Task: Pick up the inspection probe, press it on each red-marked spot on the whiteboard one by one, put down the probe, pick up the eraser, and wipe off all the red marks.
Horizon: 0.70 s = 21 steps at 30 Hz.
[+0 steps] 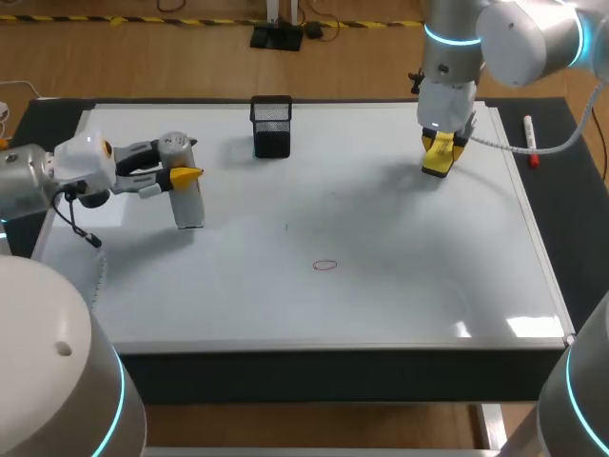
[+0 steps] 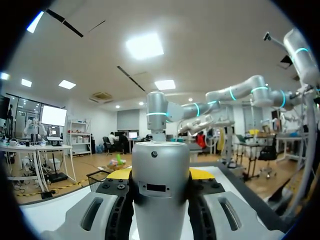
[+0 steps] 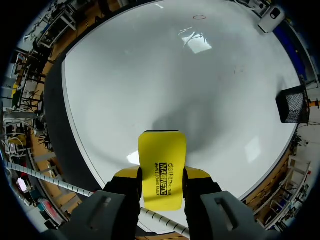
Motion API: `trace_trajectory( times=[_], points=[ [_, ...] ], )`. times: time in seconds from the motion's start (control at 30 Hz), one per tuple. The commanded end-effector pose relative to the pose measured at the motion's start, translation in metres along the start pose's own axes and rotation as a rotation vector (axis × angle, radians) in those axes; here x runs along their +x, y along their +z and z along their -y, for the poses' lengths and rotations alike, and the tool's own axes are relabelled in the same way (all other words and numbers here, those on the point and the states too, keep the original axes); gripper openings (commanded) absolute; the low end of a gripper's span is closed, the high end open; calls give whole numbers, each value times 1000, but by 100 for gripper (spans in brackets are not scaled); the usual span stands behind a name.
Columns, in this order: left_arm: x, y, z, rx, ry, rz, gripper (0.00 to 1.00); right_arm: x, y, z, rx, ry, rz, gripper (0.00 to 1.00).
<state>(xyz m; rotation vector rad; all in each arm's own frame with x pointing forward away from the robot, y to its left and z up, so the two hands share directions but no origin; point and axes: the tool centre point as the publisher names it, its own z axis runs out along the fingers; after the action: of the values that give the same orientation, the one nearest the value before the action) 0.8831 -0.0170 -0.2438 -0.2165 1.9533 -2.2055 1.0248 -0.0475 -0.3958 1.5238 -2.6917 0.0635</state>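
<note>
The left gripper [image 2: 160,174] is closed on the grey probe [image 1: 190,206], a finger on each side, over the left of the whiteboard [image 1: 400,286]. The right gripper [image 3: 162,175] clamps the yellow eraser [image 1: 438,155] at the board's far right, well apart from the red mark [image 1: 324,265].

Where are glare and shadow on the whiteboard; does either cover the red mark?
Head view: glare on the whiteboard, right corner nearest the robot; shadow beside the right claw; red mark clear of both. Right wrist view: glare near the mark, not on it; shadow ahead of the eraser.
</note>
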Motion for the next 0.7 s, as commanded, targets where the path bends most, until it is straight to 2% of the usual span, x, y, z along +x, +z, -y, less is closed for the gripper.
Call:
trace_trajectory(
  times=[0.03, 0.33, 0.7],
  points=[
    [0, 0, 1, 0, 0, -2, 0, 0, -1, 1, 0, -1, -3, 0],
    [0, 0, 1, 0, 0, -2, 0, -2, -2, -4, 13, -16, -19, 0],
    [0, 0, 1, 0, 0, -2, 0, -22, -24, -58, 57, -115, 3, 0]
  ],
)
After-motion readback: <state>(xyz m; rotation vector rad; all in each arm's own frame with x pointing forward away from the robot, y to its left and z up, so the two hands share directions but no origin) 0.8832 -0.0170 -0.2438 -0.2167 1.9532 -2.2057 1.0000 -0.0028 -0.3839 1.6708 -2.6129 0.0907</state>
